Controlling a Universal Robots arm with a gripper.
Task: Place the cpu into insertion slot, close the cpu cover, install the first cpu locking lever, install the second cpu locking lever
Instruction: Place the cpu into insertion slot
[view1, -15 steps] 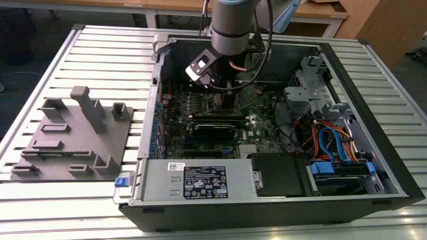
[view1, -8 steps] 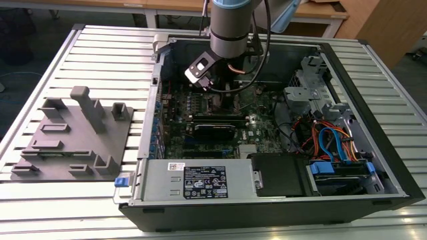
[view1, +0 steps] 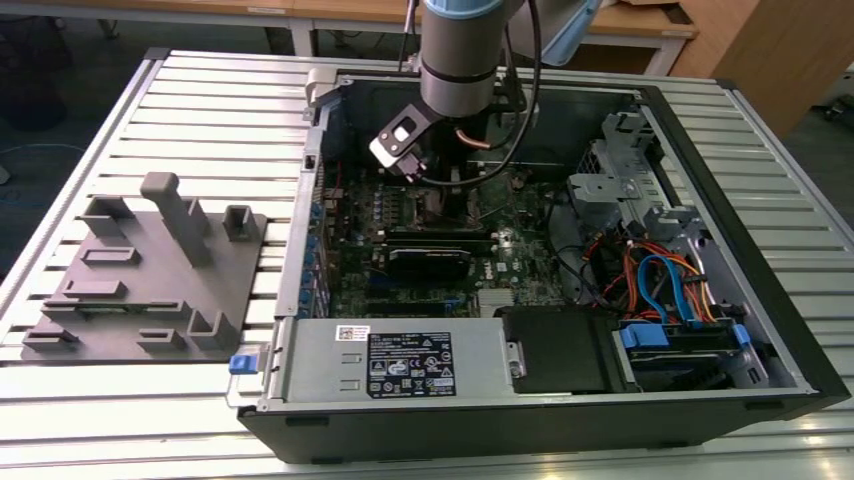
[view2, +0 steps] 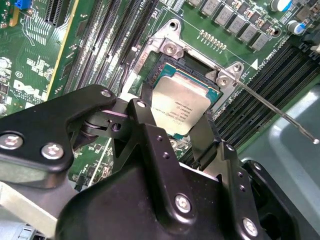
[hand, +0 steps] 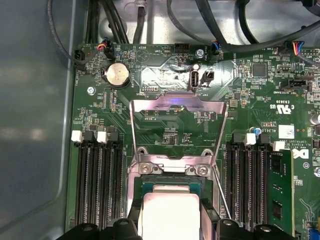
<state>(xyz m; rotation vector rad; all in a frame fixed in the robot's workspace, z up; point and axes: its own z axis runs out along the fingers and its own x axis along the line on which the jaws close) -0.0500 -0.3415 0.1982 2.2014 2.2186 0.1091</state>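
A slatted table (view1: 200, 90) carries the open case (view1: 534, 425), and the arm (view1: 461, 50) reaches down into it toward the slot (view2: 192, 66) on the green motherboard (view2: 35, 60). The gripper (view2: 176, 117) hangs right over the slot, its 2 black fingers (view2: 145, 120) clenched on opposite edges of the cpu (view2: 181, 102). The cover (hand: 175, 98) lies swung open, away from the slot, joined to it along 1 edge. The cpu is at the slot; whether it is seated I cannot tell. 1 thin lever (view2: 272, 109) juts out from the slot's corner.
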